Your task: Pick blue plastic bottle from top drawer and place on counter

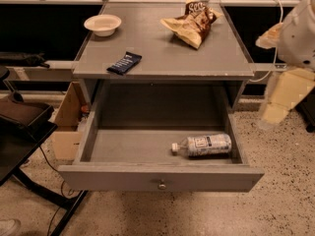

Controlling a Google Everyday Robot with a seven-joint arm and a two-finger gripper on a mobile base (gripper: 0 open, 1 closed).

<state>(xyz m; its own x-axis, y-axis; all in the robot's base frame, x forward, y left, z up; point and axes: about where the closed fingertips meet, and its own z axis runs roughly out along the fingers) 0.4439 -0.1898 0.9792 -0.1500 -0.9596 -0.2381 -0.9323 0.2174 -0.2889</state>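
Observation:
The blue plastic bottle [203, 145] lies on its side in the open top drawer [160, 178], near the front right corner, with its white cap pointing left. The counter [162, 43] is the grey cabinet top above the drawer. My gripper [275, 109] hangs at the right edge of the view, beside the cabinet's right side. It is above and to the right of the bottle, outside the drawer and apart from it. It holds nothing that I can see.
On the counter stand a white bowl [102, 24] at the back left, a dark blue snack bar wrapper [124, 63] at the front left and a brown chip bag [192, 22] at the back right. A cardboard box [66, 122] and a black table [19, 132] stand to the left.

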